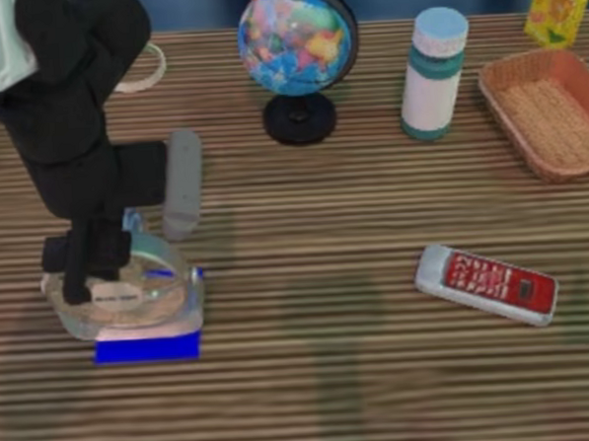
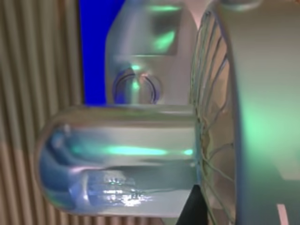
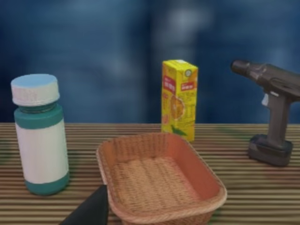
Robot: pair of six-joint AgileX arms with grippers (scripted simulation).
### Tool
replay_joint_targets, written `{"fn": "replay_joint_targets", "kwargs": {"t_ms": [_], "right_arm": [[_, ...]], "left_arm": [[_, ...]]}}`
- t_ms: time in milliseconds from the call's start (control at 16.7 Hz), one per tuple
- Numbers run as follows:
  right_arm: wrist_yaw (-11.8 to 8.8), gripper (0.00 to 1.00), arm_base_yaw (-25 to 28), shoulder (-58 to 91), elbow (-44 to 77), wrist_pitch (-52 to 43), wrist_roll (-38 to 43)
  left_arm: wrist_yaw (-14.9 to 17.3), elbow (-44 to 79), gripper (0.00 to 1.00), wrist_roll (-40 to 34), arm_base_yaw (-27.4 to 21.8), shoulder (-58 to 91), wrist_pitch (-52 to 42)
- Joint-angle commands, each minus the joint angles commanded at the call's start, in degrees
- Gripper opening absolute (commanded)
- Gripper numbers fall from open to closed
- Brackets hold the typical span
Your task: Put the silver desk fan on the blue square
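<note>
The silver desk fan (image 1: pixel 130 293) stands at the table's left, over most of the blue square (image 1: pixel 148 349), of which only a front strip shows. My left gripper (image 1: pixel 80 279) reaches down from above and is shut on the fan at its head. In the left wrist view the fan (image 2: pixel 140 154) fills the picture: motor housing, wire grille and base, with the blue square (image 2: pixel 93 51) behind the base. One black fingertip (image 2: pixel 197 208) shows between housing and grille. My right arm is out of the top view; one finger (image 3: pixel 91 211) of it shows, spread wide to the side.
A globe (image 1: pixel 296 52), a white and teal bottle (image 1: pixel 433 70), a wicker basket (image 1: pixel 550 108) and a yellow juice carton (image 1: pixel 560 4) stand along the back. A silver-and-red phone (image 1: pixel 488 284) lies at the right. A drill (image 3: pixel 274 117) stands to the right of the basket.
</note>
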Motion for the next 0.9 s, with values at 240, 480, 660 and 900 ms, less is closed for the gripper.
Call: {"fn": "replay_joint_targets", "kwargs": {"t_ms": [240, 480, 660, 900], "right_arm": [[0.00, 1.00, 0.00, 0.00, 0.00, 0.00, 0.00], [0.00, 1.00, 0.00, 0.00, 0.00, 0.00, 0.00], [0.00, 1.00, 0.00, 0.00, 0.00, 0.00, 0.00], [0.00, 1.00, 0.00, 0.00, 0.00, 0.00, 0.00]], "left_arm": [[0.00, -0.16, 0.00, 0.02, 0.02, 0.03, 0.16], [0.00, -0.16, 0.30, 0.02, 0.02, 0.03, 0.16], [0.00, -0.16, 0.53, 0.02, 0.02, 0.03, 0.16], [0.00, -0.16, 0.83, 0.02, 0.02, 0.03, 0.16]]}}
